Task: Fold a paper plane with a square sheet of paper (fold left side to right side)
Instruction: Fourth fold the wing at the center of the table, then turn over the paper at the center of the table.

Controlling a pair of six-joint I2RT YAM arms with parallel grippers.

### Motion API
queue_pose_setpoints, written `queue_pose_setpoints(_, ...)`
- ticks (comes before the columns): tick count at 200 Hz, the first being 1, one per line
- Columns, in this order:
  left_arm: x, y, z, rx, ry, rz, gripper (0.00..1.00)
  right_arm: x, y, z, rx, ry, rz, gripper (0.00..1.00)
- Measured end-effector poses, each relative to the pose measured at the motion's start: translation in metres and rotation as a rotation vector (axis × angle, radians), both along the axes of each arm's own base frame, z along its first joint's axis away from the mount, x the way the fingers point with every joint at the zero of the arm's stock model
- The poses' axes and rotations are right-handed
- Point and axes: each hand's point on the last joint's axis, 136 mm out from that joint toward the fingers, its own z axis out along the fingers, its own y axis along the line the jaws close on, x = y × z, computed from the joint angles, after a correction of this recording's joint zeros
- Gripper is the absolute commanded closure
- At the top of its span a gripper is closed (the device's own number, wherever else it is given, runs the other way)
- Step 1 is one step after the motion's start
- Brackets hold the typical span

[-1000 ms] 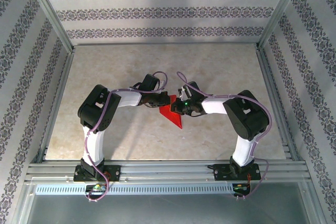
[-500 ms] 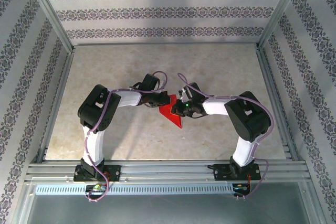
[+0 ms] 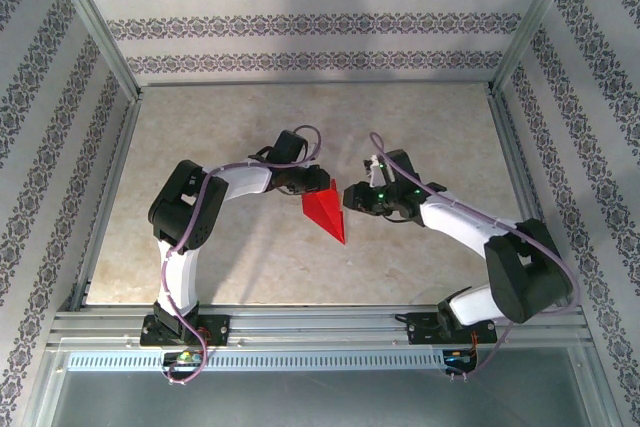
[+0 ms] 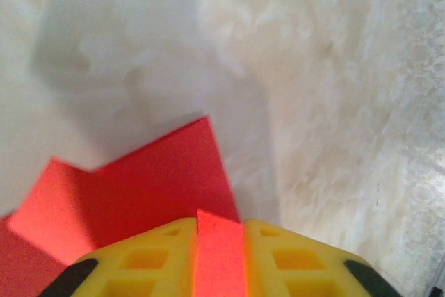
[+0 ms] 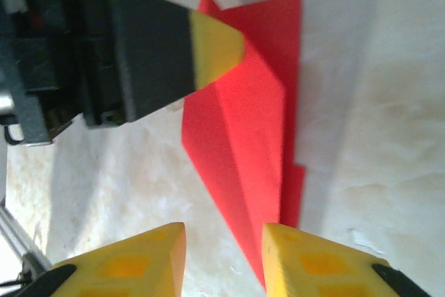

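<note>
Red plane (image 3: 326, 209) lies on your bench (image 3: 230, 127), nose toward the near edge, its wide end at your left claw (image 3: 308, 185), whose fingers (image 4: 139, 262) stand narrowly apart about a flap (image 4: 219, 248), while your right claw (image 3: 358, 199) hangs just beside it, parted and empty
</note>
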Motion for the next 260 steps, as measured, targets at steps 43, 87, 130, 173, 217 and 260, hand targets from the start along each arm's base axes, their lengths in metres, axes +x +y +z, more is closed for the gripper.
queue_pose_setpoints(43, 0.01, 0.016, 0.048, 0.059, -0.125, 0.029, 0.55, -0.003, -0.041, -0.001, -0.054, -0.049, -0.072, 0.5)
queue_pose_setpoints(87, 0.0, 0.062, 0.098, 0.118, -0.273, 0.136, 0.44, -0.003, -0.065, 0.002, -0.026, -0.073, -0.124, 0.41)
queue_pose_setpoints(130, -0.029, 0.103, 0.077, 0.216, -0.271, 0.218, 0.36, -0.006, -0.048, 0.0, 0.071, -0.053, -0.064, 0.43)
queue_pose_setpoints(173, -0.045, 0.134, 0.062, 0.232, -0.264, 0.307, 0.32, -0.013, -0.014, -0.027, 0.126, 0.048, 0.034, 0.52)
queue_pose_setpoints(217, -0.043, 0.142, 0.064, 0.199, -0.278, 0.36, 0.31, -0.004, 0.007, -0.044, 0.132, 0.087, 0.082, 0.54)
queue_pose_setpoints(260, -0.042, 0.141, 0.065, 0.178, -0.279, 0.367, 0.31, 0.01, 0.015, -0.055, 0.131, 0.094, 0.089, 0.58)
